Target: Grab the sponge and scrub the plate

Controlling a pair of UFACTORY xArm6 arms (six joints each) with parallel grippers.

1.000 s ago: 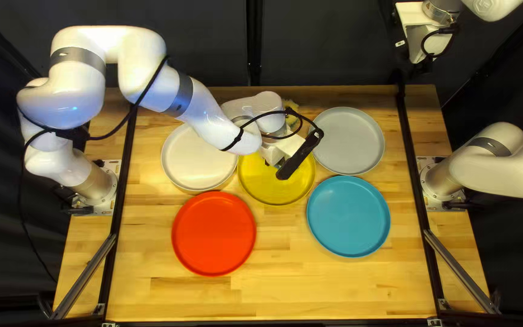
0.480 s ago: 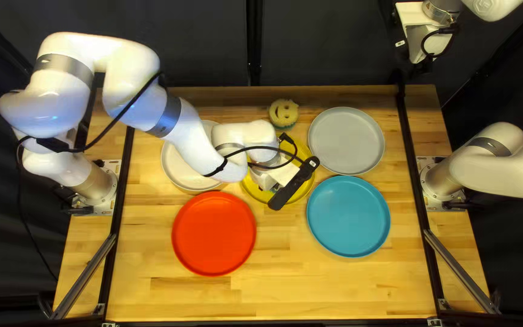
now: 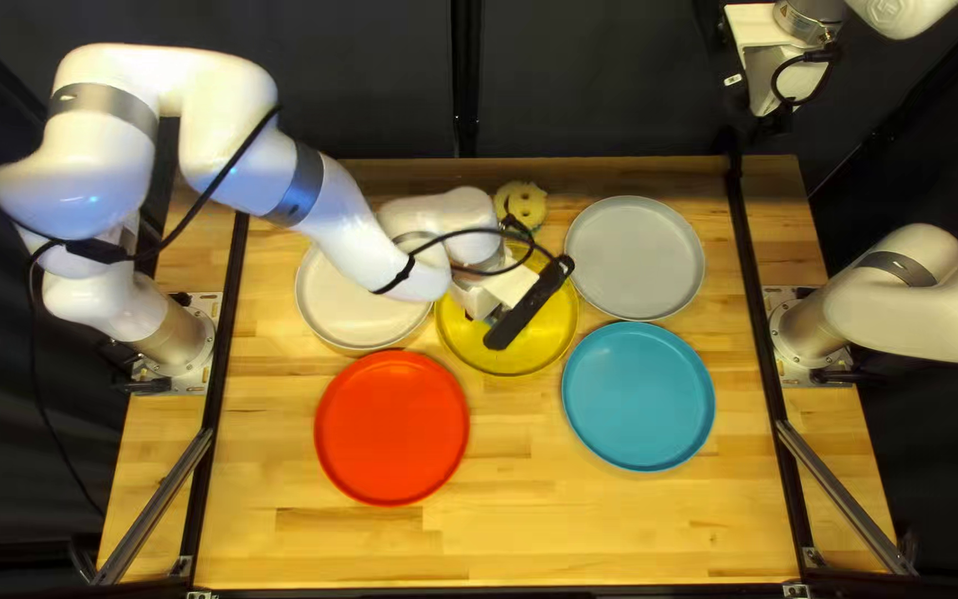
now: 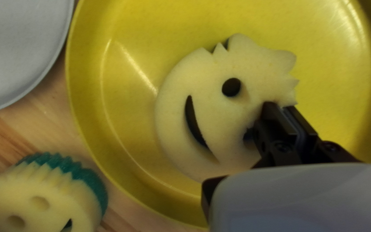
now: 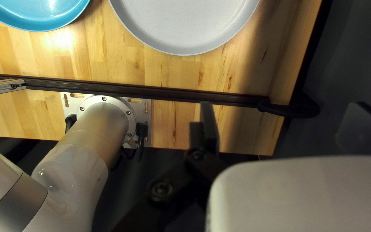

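Pinching a smiley yellow sponge (image 4: 207, 86) is what my left gripper (image 3: 486, 304) does, with its two fingers squeezed near the edge, right by one eye hole. The sponge is over the inside of the yellow plate (image 3: 540, 344); I can't tell if its bottom touches.

Looking down from the top left view, call the yellow plate the middle of a clock. Another sponge (image 3: 521, 204), with a green back, sits just outside the rim at 12 o'clock. The gray plate (image 3: 634, 257) is at 2 o'clock, the blue plate (image 3: 638, 396) at 4 o'clock, the red plate (image 3: 393, 427) between 7 and 8 o'clock, and the white plate (image 3: 357, 316) at 9 o'clock, partly under my left arm.

My right gripper (image 3: 765, 98) is up high, at 1 o'clock, well apart from the plates. Its fingers are spread wide with nothing in them.
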